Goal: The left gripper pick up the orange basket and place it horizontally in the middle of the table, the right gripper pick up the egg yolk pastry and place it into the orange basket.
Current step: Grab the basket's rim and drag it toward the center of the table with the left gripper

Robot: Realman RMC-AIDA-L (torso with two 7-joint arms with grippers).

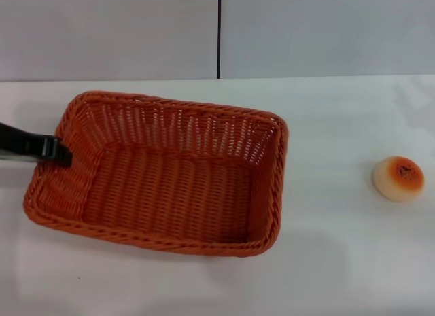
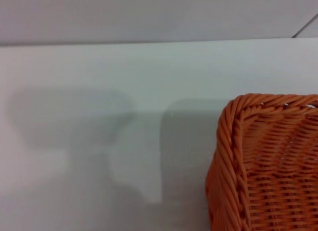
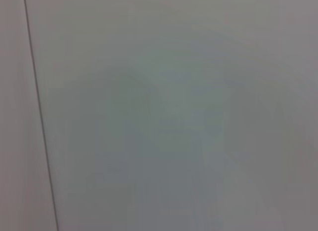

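The orange basket (image 1: pixel 163 173) rests on the white table (image 1: pixel 340 261) left of centre, long side across, with nothing inside. My left gripper (image 1: pixel 60 153) reaches in from the left edge as a black bar, and its tip meets the basket's left rim. One braided corner of the orange basket (image 2: pixel 263 166) shows in the left wrist view, with shadows on the table beside it. The egg yolk pastry (image 1: pixel 398 178) lies alone at the far right of the table, well apart from the basket. My right gripper is out of view; the right wrist view shows only a pale surface.
A grey wall with a dark vertical seam (image 1: pixel 219 34) rises behind the table's far edge. Bare white tabletop lies between the basket and the pastry and along the front.
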